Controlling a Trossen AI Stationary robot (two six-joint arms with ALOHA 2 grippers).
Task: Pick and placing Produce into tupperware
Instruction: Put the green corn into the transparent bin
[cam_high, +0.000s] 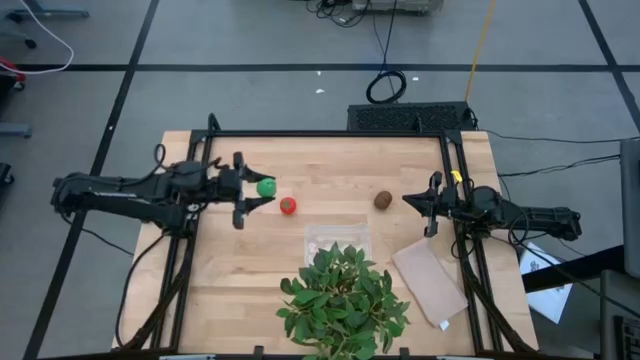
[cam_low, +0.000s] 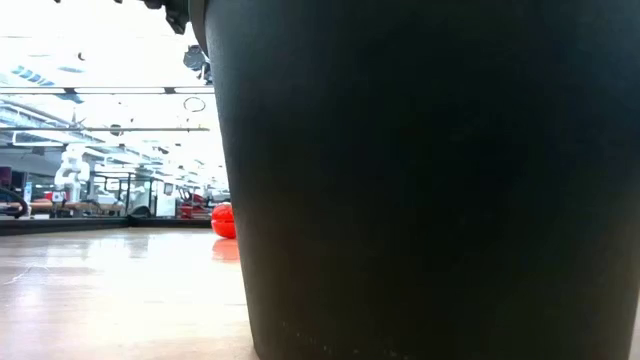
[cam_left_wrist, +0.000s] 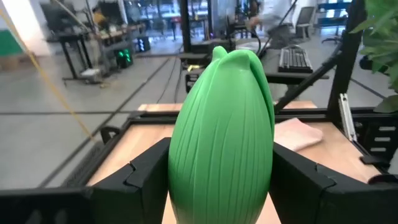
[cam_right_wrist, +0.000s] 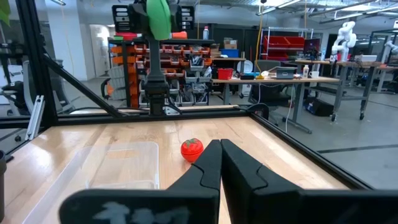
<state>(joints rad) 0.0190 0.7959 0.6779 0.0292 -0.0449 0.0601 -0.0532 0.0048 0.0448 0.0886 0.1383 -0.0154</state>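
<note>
My left gripper (cam_high: 256, 188) is over the table's left half and shut on the bright green oblong piece (cam_high: 266, 186), which fills the left wrist view (cam_left_wrist: 221, 130). The right wrist view shows that piece (cam_right_wrist: 159, 18) high above the table. The red tomato (cam_high: 288, 205) rests on the wood just right of it and also shows in the low view (cam_low: 223, 220). The brown kiwi ball (cam_high: 383, 200) lies just beyond my right gripper (cam_high: 410, 199), whose fingers (cam_right_wrist: 211, 163) are shut on nothing. The clear tupperware (cam_high: 338, 239) sits in the middle, toward the near edge. My left gripper pinches the green piece between its two fingers (cam_left_wrist: 144, 177), one on each long side of its lower body (cam_left_wrist: 186, 186). The fingers come roughly level from the table's left. The piece is lifted clear of the table, its pointed end (cam_left_wrist: 233, 56) up.
A large leafy plant (cam_high: 344, 302) in a black pot (cam_low: 430, 180) stands at the near edge and blocks most of the low view. A flat tan sheet (cam_high: 430, 282) lies right of it. A black frame (cam_high: 330, 133) borders the table.
</note>
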